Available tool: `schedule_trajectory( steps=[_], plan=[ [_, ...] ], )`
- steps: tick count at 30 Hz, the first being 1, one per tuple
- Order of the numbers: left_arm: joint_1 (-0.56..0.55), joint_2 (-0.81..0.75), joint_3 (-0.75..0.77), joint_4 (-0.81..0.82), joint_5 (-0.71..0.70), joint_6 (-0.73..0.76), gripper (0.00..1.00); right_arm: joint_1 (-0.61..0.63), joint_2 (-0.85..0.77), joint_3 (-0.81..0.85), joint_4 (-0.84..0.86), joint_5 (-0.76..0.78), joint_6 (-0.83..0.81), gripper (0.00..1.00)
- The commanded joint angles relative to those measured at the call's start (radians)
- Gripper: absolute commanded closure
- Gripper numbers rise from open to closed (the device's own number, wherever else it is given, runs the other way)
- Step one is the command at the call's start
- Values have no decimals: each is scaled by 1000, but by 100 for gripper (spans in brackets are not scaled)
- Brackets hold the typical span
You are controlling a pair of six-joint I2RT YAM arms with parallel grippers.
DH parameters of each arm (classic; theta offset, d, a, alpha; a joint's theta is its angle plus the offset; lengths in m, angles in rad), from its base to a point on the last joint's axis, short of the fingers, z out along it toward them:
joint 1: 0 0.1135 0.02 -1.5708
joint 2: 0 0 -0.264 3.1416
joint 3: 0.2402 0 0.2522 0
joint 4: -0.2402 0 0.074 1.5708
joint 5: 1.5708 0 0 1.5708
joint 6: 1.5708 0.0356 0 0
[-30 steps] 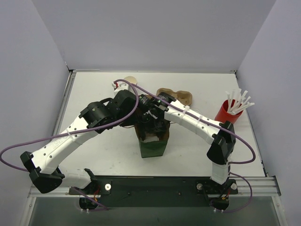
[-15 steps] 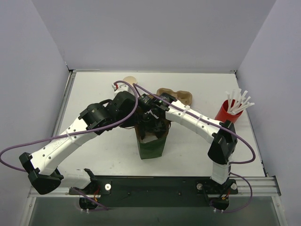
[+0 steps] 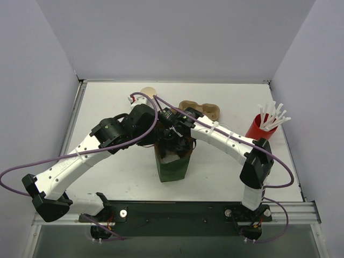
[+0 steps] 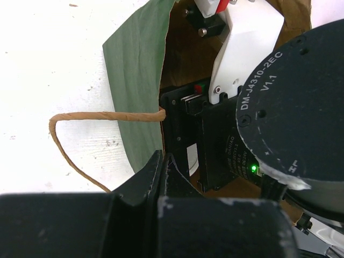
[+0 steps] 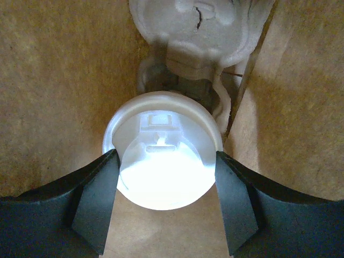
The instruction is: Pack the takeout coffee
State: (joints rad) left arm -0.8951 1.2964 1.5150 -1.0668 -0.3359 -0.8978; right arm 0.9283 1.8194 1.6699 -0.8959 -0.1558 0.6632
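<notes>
Right end effector, inside the green paper bag, grips the lidded takeout coffee between its fingers. Left end effector pinches the bag rim. Since the earlier frame, the bag has shifted slightly left.

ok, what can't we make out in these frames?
Right wrist view: cup sides and the floor of the bag, covered by the lid.
Top view: cup, left hand and right hand, hidden under the arms.
Left wrist view: bag interior, mostly blocked by the right arm's motor.
</notes>
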Motion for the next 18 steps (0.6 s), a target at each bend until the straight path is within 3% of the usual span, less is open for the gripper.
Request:
schedule_trajectory(
  steps=[1, 18],
  plan=[
    [1, -36, 16, 102, -32, -15, 100, 3, 14, -61, -77, 67, 3, 71],
    [2, -11, 33, 50, -6, -23, 100, 1, -25, -116, -9, 137, 10, 71]
  ],
)
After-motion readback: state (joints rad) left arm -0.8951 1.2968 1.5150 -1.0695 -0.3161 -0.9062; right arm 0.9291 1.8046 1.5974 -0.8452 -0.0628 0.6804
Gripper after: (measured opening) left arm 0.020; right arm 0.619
